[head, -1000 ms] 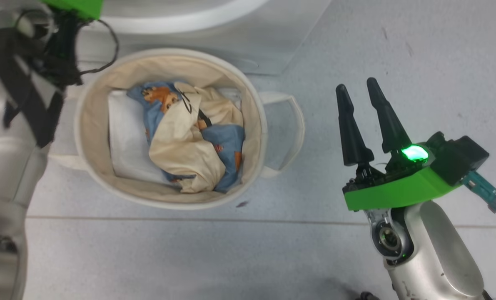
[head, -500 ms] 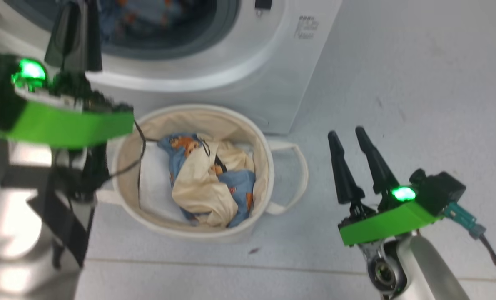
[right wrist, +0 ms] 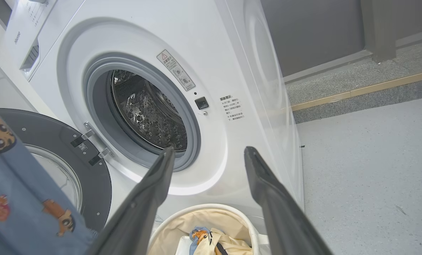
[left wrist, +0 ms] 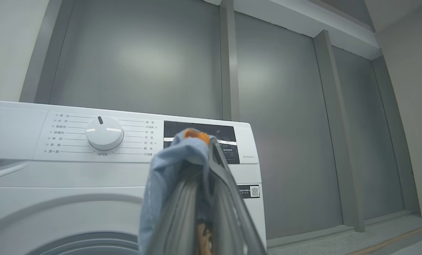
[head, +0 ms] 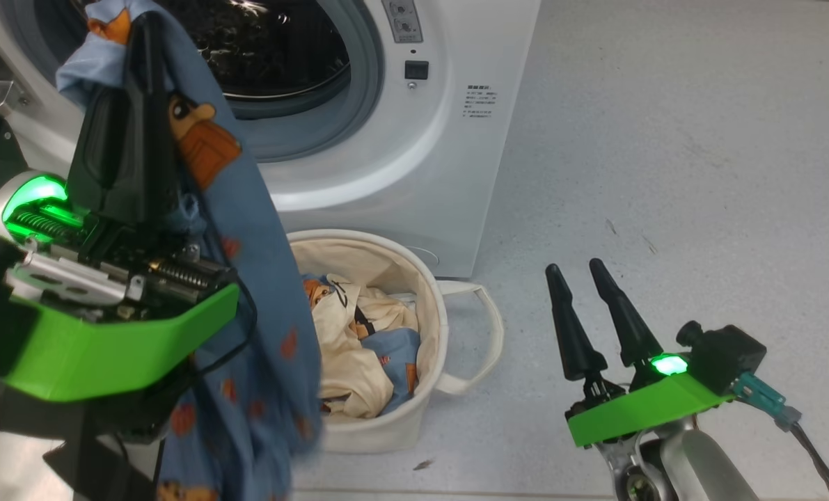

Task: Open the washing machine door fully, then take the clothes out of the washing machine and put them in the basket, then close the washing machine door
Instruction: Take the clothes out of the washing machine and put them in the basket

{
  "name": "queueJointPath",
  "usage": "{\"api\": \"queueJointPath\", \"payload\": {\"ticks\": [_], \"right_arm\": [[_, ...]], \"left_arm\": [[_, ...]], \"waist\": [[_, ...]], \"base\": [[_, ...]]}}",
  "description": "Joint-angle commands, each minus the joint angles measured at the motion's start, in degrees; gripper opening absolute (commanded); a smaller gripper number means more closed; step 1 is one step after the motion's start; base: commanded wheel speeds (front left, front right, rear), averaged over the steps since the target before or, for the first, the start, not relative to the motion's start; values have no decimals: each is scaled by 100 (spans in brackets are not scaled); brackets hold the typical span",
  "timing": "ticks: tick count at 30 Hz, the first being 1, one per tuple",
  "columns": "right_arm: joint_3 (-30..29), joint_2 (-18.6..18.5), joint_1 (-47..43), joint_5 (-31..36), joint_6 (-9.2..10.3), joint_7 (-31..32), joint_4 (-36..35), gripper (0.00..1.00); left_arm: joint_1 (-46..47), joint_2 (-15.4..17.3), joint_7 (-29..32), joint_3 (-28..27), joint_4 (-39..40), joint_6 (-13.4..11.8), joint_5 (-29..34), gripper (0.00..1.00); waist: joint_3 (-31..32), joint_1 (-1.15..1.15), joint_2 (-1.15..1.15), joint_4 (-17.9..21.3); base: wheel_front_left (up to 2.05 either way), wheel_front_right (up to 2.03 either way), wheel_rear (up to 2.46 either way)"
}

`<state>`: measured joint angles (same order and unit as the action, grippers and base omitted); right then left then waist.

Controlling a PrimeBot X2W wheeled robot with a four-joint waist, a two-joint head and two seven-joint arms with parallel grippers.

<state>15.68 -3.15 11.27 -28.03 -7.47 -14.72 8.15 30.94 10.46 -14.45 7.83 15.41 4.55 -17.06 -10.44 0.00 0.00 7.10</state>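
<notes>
The left gripper (head: 143, 49) grips a blue garment (head: 247, 229), its lower end cut off, hiding part of the basket (head: 436, 327), where more clothes (head: 358, 348) lie. The right gripper (head: 574, 271), lower right, stands open. The washing machine door (right wrist: 55, 131) is half hidden. Speckled grey floor (head: 665, 174), grey wall panels (left wrist: 143, 60).

Left gripper (head: 143, 42) clamped, raised; right gripper (head: 574, 267) spread

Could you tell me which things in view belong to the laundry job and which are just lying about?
Job in hand:
washing machine
its open door
blue printed garment, clamped in the left gripper
clothes already in the basket
right gripper, open and empty

Just lying about:
dark scrap on the floor
grey wall panels
yellow floor strip
</notes>
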Motion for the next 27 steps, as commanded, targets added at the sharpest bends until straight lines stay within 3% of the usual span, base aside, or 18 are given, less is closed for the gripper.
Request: {"api": "queueJointPath", "payload": {"ticks": [1,13,19,27], "right_arm": [[94,27,26,-52,-2,-28,-187,100],[-11,27,132,-16,-2,-28,-200,100],[-44,27,158,42,-2,-28,-176,100],[-55,27,213,111,-2,-28,-173,100]], "left_arm": [[91,189,80,-183,286,-22,57,0],[-392,161,351,-78,92,-180,14,0],[-868,64,319,95,-589,-294,96,0],[-915,-51,58,360,-1583,-213,263,0]], "waist": [[-15,0,0,16],[-233,0,0,66],[-314,0,0,31],[-490,0,0,-23]], "base": [[0,0,0],[0,0,0],[0,0,0],[0,0,0]]}}
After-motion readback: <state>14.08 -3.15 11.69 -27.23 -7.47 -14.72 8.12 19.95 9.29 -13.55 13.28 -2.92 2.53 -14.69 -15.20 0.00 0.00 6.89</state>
